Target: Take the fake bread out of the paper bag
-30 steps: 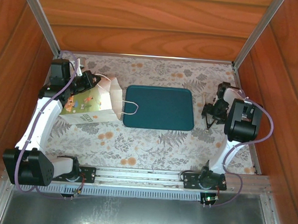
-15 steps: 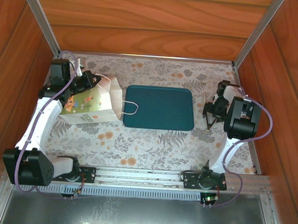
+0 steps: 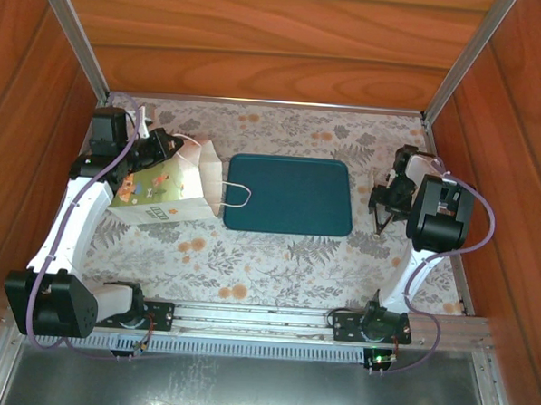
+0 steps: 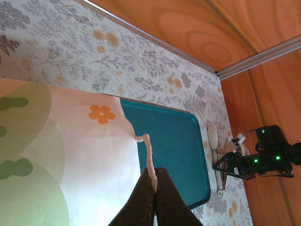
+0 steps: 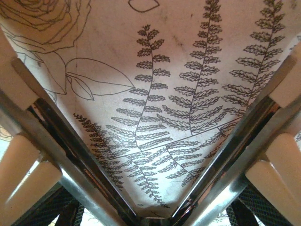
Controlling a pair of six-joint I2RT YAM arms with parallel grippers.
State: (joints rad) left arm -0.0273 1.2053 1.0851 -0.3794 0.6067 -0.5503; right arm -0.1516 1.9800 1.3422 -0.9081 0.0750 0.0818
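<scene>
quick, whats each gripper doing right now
left gripper: closed on the bag handle
right gripper: open around a pair of metal tongs

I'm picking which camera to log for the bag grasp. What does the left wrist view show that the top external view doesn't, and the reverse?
Left wrist adds: up close, the fingers of the left gripper shut on a cord handle of the paper bag. Top external adds: left arm and right arm whole, the bag's green panel, a second handle reaching over the teal tray's edge. Both share: bag, tray, open right gripper, floral tablecloth.
</scene>
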